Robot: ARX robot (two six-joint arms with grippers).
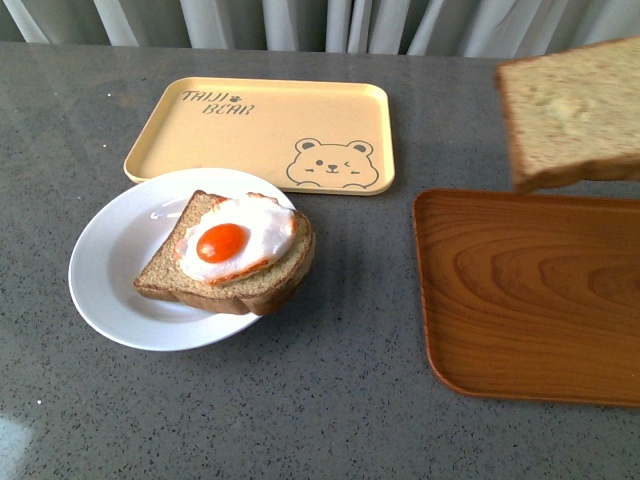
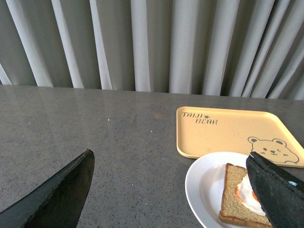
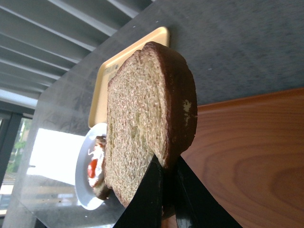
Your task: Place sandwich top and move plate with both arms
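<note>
The sandwich top (image 1: 570, 110), a plain brown bread slice, hangs in the air at the right, above the wooden tray's far edge. My right gripper (image 3: 165, 167) is shut on its lower crust; the slice (image 3: 142, 128) fills the middle of the right wrist view. The gripper itself is out of the front view. The white plate (image 1: 105, 270) sits left of centre and bears a bread slice with a fried egg (image 1: 235, 245). My left gripper (image 2: 171, 180) is open and empty, above the table just left of the plate (image 2: 202, 185). Its fingers (image 2: 71, 190) stand wide apart.
A yellow bear tray (image 1: 260, 125) lies behind the plate. A brown wooden tray (image 1: 530, 295) lies at the right, empty. The grey table (image 1: 330, 400) runs to grey curtains (image 2: 142, 42) at the back.
</note>
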